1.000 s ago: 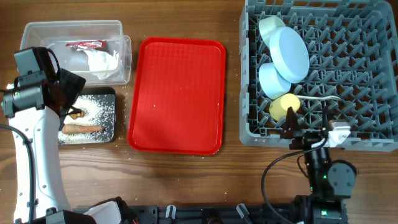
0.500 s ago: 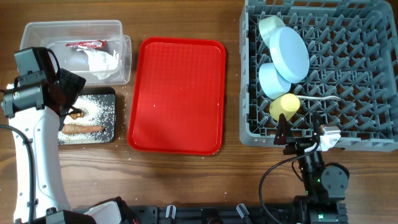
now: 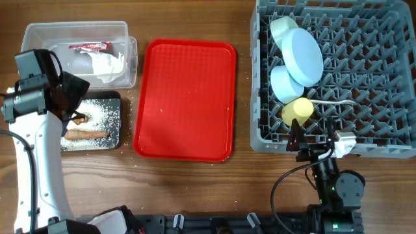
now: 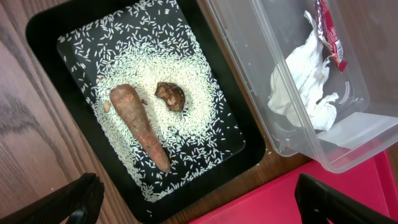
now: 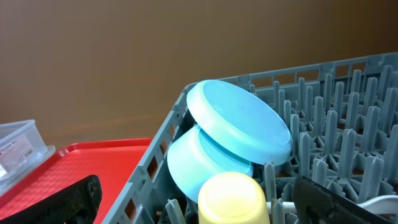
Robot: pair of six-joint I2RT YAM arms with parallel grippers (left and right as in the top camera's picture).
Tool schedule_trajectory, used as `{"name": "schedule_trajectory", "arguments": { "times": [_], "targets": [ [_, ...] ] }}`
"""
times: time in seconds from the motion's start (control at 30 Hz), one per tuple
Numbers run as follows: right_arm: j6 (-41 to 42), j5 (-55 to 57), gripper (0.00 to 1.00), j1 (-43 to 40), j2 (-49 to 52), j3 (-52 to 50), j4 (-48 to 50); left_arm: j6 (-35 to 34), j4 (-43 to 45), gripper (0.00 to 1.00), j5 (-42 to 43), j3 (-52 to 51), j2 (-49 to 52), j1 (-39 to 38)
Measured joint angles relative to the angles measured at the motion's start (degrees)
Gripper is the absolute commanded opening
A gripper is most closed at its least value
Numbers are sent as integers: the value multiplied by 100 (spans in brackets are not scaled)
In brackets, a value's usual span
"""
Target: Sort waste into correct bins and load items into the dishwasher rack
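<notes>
The grey dishwasher rack point(image 3: 380, 65) holds a pale blue plate point(image 3: 305, 55), two bowls point(image 3: 284, 83) point(image 3: 281, 29), a yellow cup point(image 3: 297, 112) and a white spoon point(image 3: 335, 103). My right gripper point(image 3: 316, 144) hangs open with its fingers over the rack's front wall, facing the cup point(image 5: 233, 196) and plate point(image 5: 239, 118), holding nothing. The clear tub point(image 3: 39, 36) contains the red-and-white wrapper point(image 3: 90, 47) and napkin point(image 3: 107, 65). The black tray point(image 4: 43, 37) carries the carrot, a lump point(image 4: 170, 96) and white crumbs point(image 4: 186, 68). My left gripper point(image 4: 199, 205) is open and empty above that tray.
A flat red serving tray point(image 3: 185, 97) lies between the bins and the rack, with nothing on it. A few white crumbs dot the wooden table point(image 3: 195, 188) beside the black tray. The left arm's white link runs along the left edge.
The right gripper drew back a little from the rack's front wall toward the table's front edge, then held still. The left arm and all objects stayed put.
</notes>
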Motion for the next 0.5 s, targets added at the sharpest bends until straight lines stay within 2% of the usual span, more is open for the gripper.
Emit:
{"name": "schedule_trajectory", "arguments": {
  "times": [0.33, 0.5],
  "targets": [
    [0, 0, 100, 0, 0, 0, 0, 0, 4, 100, -7, -13, -92, -70],
    [0, 0, 100, 0, -4, 0, 0, 0, 245, 100, -352, -273, -1003, -433]
  ]
}}
